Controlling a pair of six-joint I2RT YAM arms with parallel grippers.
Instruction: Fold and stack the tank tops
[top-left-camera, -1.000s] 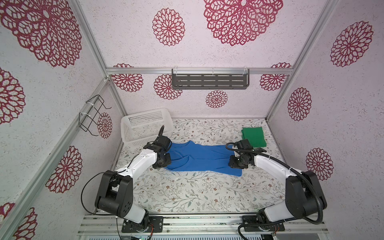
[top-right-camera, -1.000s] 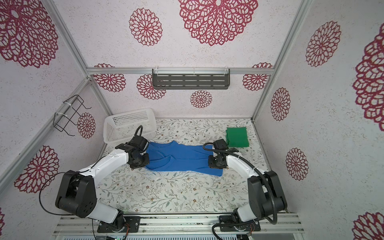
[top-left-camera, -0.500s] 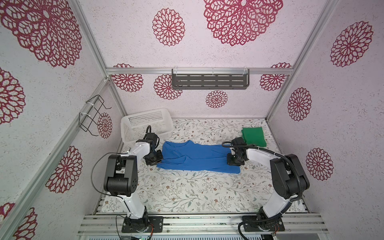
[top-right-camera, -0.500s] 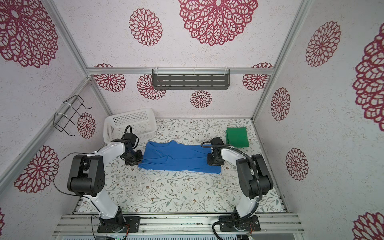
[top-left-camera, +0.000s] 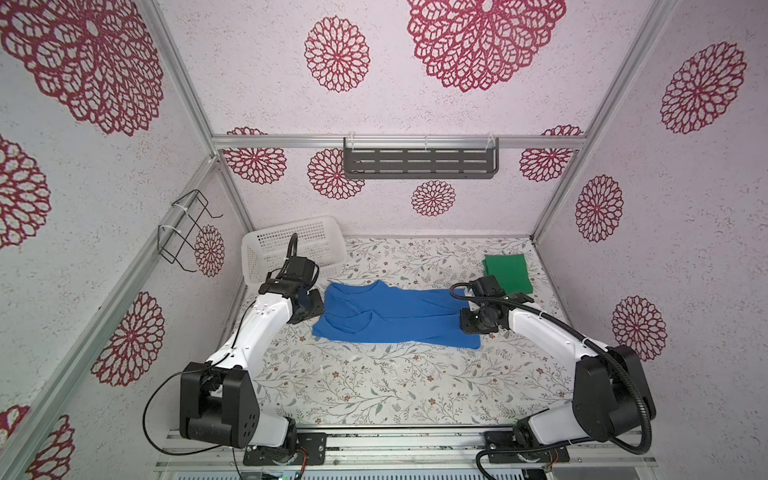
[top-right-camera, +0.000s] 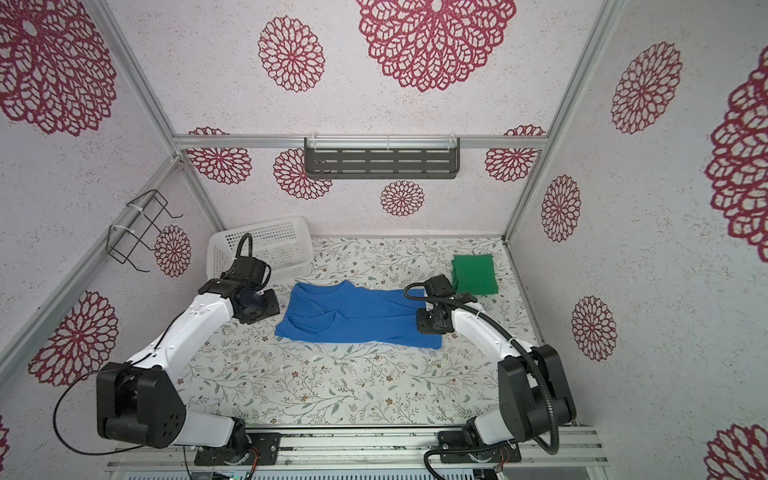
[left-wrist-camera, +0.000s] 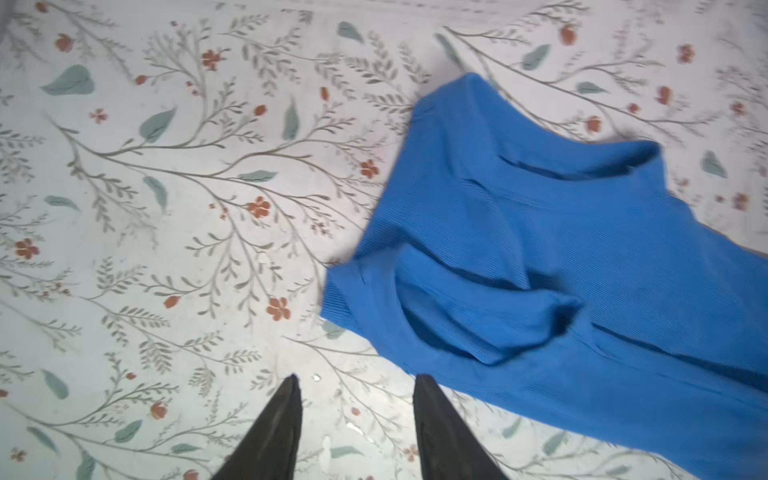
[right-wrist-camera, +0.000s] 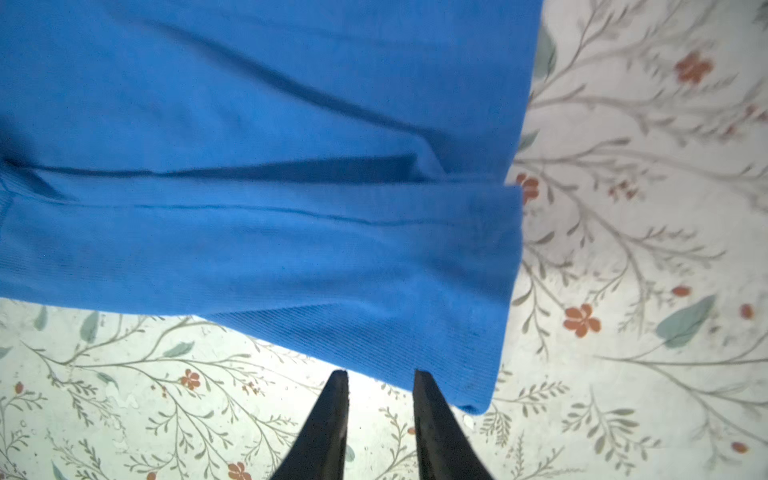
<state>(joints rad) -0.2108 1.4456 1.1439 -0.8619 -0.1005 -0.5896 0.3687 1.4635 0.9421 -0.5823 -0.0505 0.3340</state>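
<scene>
The royal blue tank top (top-left-camera: 395, 318) (top-right-camera: 357, 318) lies spread flat mid-table, its shoulder end to the left and its hem to the right. The green tank top (top-left-camera: 507, 274) (top-right-camera: 474, 274) sits folded at the back right. My left gripper (top-left-camera: 311, 305) (left-wrist-camera: 356, 380) hovers just off the blue top's (left-wrist-camera: 582, 257) shoulder end, open, with only bare table between its fingers. My right gripper (top-left-camera: 473, 324) (right-wrist-camera: 380, 374) stands at the hem corner of the blue cloth (right-wrist-camera: 249, 187). Its jaws stand narrowly apart with nothing in them, the tips just short of the cloth's edge.
A white perforated basket (top-left-camera: 291, 239) (top-right-camera: 257, 239) stands at the back left, right behind my left wrist. A dark slotted shelf (top-left-camera: 419, 164) hangs on the back wall and a wire rack (top-left-camera: 183, 232) on the left wall. Floral tabletop (top-left-camera: 374, 382) stretches in front of the blue top.
My left gripper has opened and let go of the blue top's shoulder end, then backed off to the left. The right gripper's jaws have narrowed slightly. The blue top now lies flat.
</scene>
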